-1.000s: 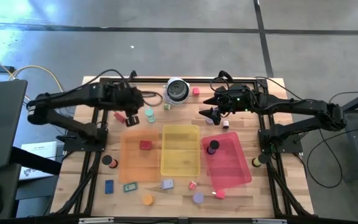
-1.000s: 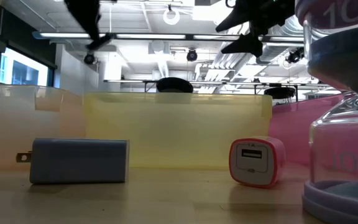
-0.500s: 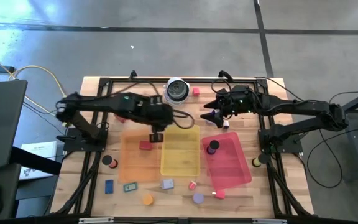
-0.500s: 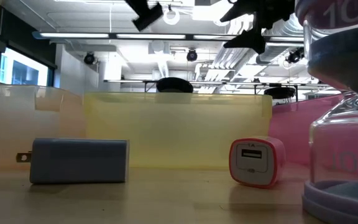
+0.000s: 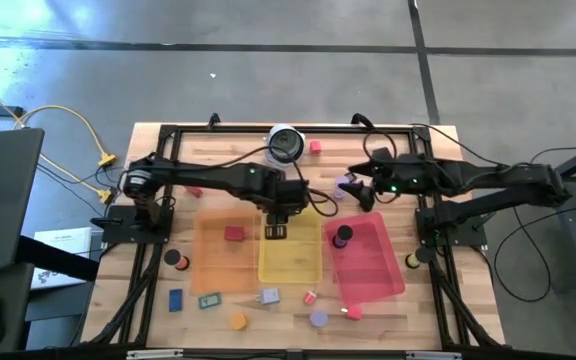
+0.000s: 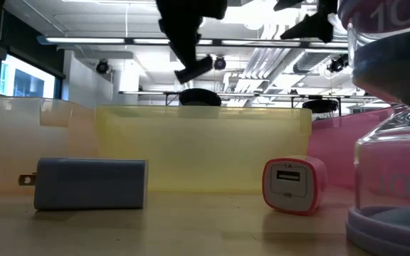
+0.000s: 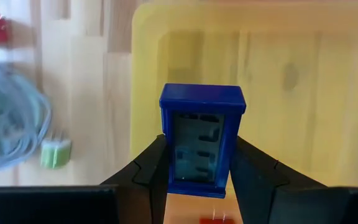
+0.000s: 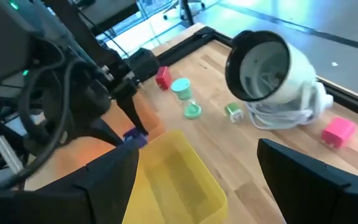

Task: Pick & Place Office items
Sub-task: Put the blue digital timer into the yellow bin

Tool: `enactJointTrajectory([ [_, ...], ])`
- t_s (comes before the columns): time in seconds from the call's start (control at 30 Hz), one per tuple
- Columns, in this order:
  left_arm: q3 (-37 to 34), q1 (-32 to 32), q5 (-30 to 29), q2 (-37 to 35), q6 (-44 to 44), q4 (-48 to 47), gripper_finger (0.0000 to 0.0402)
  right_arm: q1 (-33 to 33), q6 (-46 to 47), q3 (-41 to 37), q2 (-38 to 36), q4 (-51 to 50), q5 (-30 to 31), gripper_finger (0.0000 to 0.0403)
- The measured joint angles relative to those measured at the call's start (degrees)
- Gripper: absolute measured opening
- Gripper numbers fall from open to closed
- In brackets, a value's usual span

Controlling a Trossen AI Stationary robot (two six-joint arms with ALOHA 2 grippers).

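1. The wooden table (image 5: 158,300) carries three flat translucent trays side by side: the orange tray (image 5: 213,265), the yellow tray (image 5: 293,260) in the middle, and the red tray (image 5: 373,265).
2. The left arm reaches across from the left side, and the left gripper (image 5: 276,228) hangs above the far left corner of the yellow tray. Its fingers (image 7: 148,168) are clamped on a blue block (image 7: 202,140) with a pale windowed face, held upright on both sides. In the low view the block (image 6: 193,69) hangs tilted, above the tray's rim.
3. The right gripper (image 5: 353,185) hovers near the far edge of the table, just beyond the red tray, its fingers (image 8: 328,174) spread apart with nothing between them.
4. A round silver-and-black lamp-like object (image 5: 285,145) lies at the far edge, with a pink cube (image 5: 315,146) beside it.
5. A black disc with a purple piece (image 5: 341,236) sits in the red tray; a red bit (image 5: 233,233) lies in the orange tray.
6. Along the near edge lie scattered pieces: a black disc (image 5: 173,257), a blue block on the table (image 5: 175,299), a teal block (image 5: 208,299), an orange disc (image 5: 237,320), a grey plug block (image 5: 269,296), a small red-and-white charger (image 5: 310,297) and a purple hourglass (image 5: 318,318).
7. A teal hourglass (image 8: 187,99) and a small green plug (image 8: 234,112) stand near the lamp-like object.
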Motion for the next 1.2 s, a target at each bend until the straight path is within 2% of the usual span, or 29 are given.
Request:
enactJointTrajectory([
  [0.23, 0.0, 0.6, 0.3, 4.5, 1.9, 2.2, 0.0127, 6.1, 3.2, 0.0, -4.0, -5.4, 10.2, 0.0318],
  [0.53, 0.0, 3.3, 4.8, 10.1, 3.3, 1.9, 0.0127, 10.6, 3.2, 0.0, -5.8, -5.8, 16.7, 0.0318],
  [0.83, -0.1, 5.6, 7.9, 14.7, 6.3, 1.4, 0.0127, 11.0, 3.3, 0.0, -5.8, -5.7, 17.3, 0.0318],
  [1.2, -0.4, 6.3, 8.0, 17.2, 6.8, 0.4, 0.0127, 11.0, 3.2, 0.0, -5.8, -6.1, 17.2, 0.0318],
])
